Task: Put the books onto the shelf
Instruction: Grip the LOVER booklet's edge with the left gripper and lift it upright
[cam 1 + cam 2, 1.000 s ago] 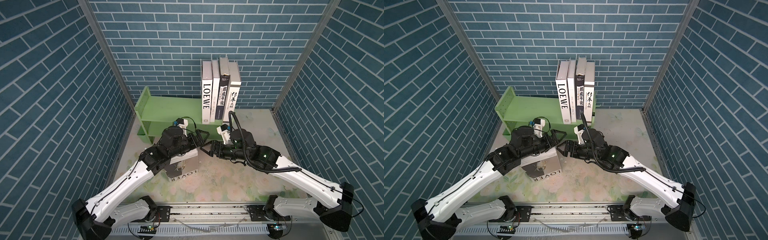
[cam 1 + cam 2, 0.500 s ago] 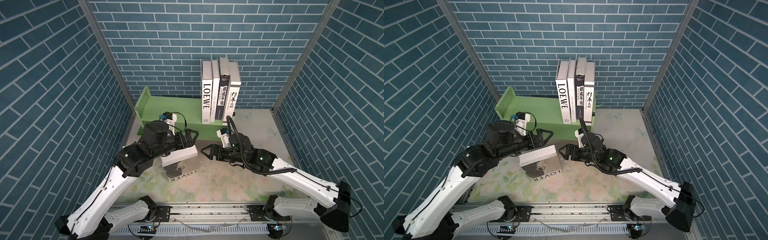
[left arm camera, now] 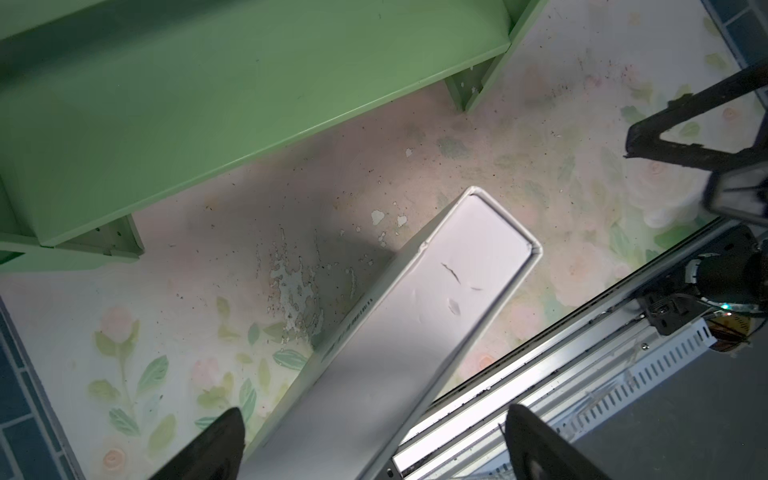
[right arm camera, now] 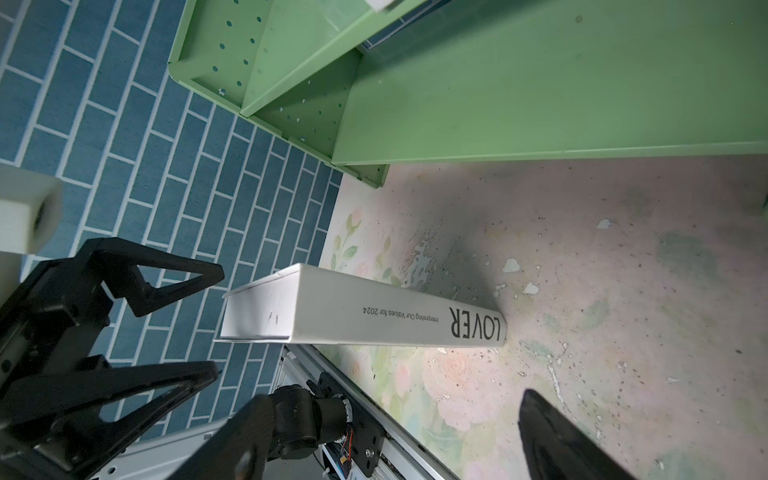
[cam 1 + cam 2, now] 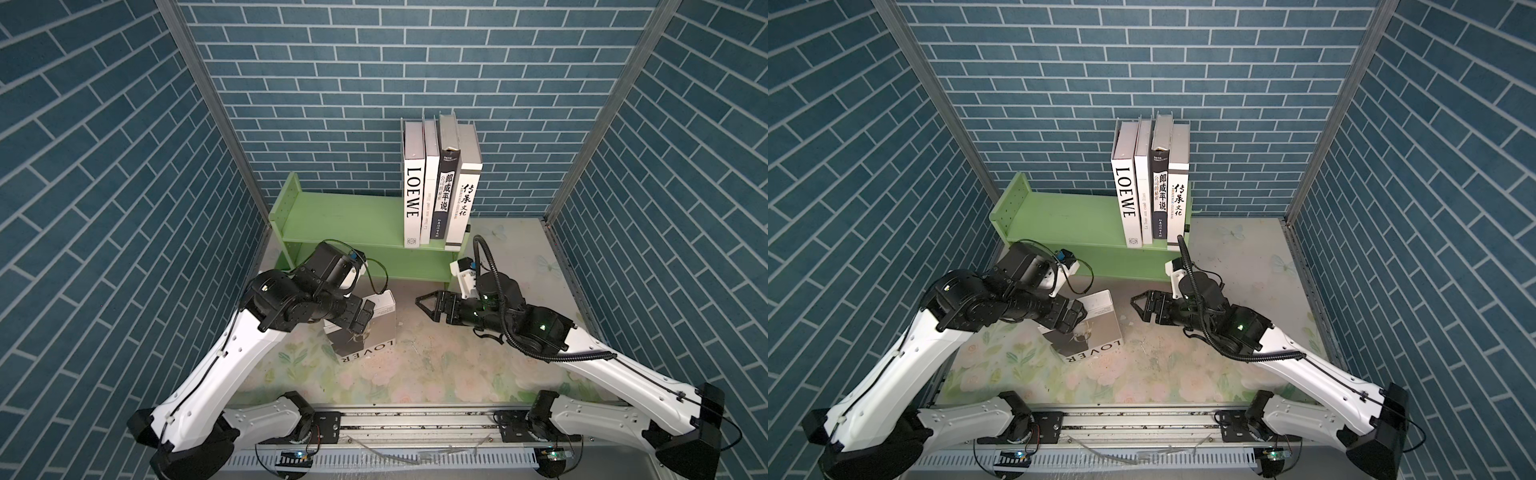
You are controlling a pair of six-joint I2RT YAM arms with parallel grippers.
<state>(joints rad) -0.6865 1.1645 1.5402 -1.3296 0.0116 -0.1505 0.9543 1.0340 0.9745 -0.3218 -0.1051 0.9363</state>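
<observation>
LOVER book (image 5: pixel 368 351), left fingers (image 3: pixel 216 449) wide astride it — right fingers (image 4: pixel 561 440) wide, near, green shelf (image 5: pixel 345 216) behind

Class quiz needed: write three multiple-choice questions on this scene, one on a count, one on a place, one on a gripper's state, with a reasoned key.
1. How many books stand upright on the green shelf? A two; B four; C six.
2. Where is the LOVER book? A on the shelf; B in a box; C on the table, before the shelf.
3. The right gripper is: A open, empty; B shut on a book; C shut, empty.
Key: B, four spines show side by side; C, it stands on the floral table; A, its jaws stand apart with nothing between.
</observation>
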